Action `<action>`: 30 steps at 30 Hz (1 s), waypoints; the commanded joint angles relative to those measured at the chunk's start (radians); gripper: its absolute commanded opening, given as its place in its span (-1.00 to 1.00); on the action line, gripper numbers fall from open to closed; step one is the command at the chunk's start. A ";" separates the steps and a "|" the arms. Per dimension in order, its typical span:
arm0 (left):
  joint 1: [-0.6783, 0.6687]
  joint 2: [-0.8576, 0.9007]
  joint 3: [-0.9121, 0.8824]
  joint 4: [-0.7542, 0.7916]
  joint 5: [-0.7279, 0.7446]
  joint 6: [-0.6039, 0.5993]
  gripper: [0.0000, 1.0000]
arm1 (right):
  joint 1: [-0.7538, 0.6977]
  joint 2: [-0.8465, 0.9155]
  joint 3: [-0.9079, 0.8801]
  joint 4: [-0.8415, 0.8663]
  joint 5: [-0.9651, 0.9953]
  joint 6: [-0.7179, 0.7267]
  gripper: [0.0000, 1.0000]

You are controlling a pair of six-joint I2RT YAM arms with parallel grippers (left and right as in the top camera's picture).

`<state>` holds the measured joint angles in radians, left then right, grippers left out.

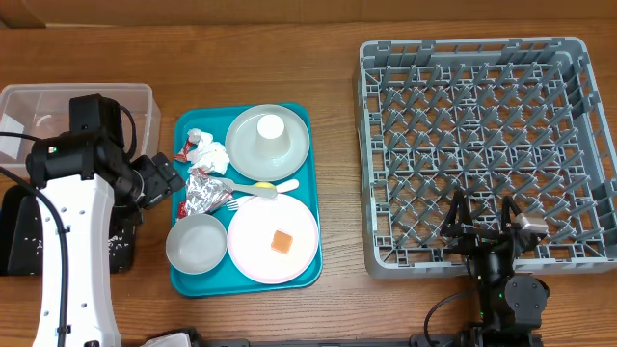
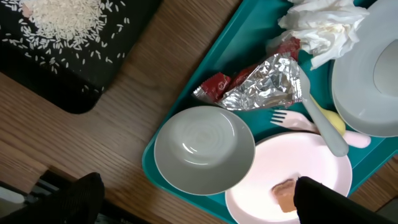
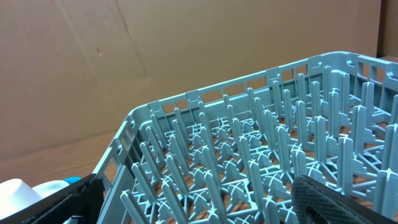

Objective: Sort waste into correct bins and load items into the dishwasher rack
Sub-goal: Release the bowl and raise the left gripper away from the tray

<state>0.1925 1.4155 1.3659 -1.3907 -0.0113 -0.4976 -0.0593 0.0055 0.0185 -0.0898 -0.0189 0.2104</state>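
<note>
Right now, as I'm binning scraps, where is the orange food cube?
Overhead view: the orange food cube lies on the pinkish plate, right of the white bowl on the teal tray.

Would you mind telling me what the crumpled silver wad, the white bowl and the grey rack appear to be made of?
The silver wad looks like metal foil: mirror-bright, sharply creased. The white bowl seems glossy plastic or melamine, with soft highlights; ceramic cannot be excluded. The rack looks like matte grey moulded plastic, given its thin lattice pegs.

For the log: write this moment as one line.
left fingers open facing bowl | right fingers open at empty rack | rice in black tray | foil, napkin on teal tray
</note>
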 commanded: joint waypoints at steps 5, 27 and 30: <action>0.000 -0.010 0.015 -0.024 0.257 0.163 0.93 | -0.006 -0.003 -0.010 0.007 0.011 0.007 1.00; -0.174 -0.010 0.011 -0.047 0.122 0.160 0.99 | -0.006 -0.003 -0.010 0.007 0.010 0.007 1.00; -0.183 -0.010 -0.005 -0.074 0.135 0.161 0.92 | -0.006 -0.003 -0.010 0.007 0.011 0.007 1.00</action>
<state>0.0212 1.4155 1.3659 -1.4502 0.1223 -0.3218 -0.0593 0.0055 0.0185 -0.0898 -0.0181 0.2096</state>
